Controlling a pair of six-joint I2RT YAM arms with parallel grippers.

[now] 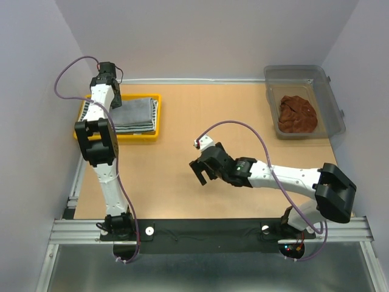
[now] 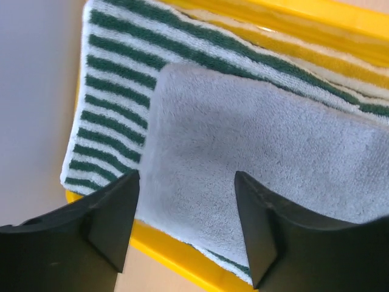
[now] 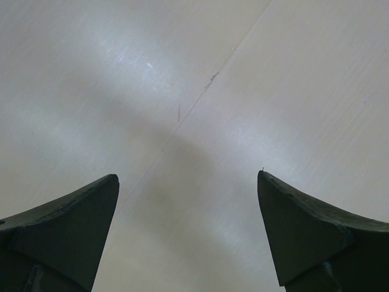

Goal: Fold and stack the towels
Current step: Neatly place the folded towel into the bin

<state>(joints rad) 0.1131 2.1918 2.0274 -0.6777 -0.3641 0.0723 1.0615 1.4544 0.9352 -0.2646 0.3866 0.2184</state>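
Your left end effector (image 2: pixel 186 176) hangs spread and empty over the grey towel (image 2: pixel 255 152), which lies folded on the striped towel (image 2: pixel 109 79) in the yellow tray (image 1: pixel 118 136). The rust-brown towel (image 1: pixel 298 114) lies crumpled in the bin (image 1: pixel 331 97), well right of the tray. Your right end effector (image 3: pixel 188 182), spread wide over open desk (image 1: pixel 182 121), is nearer.

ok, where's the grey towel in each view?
Top external: grey towel upper left, lying in the yellow tray.
Left wrist: grey towel fills the centre and right.
Right wrist: not in it.
Shared landmark: yellow tray, whose rim shows in the top and left wrist views.
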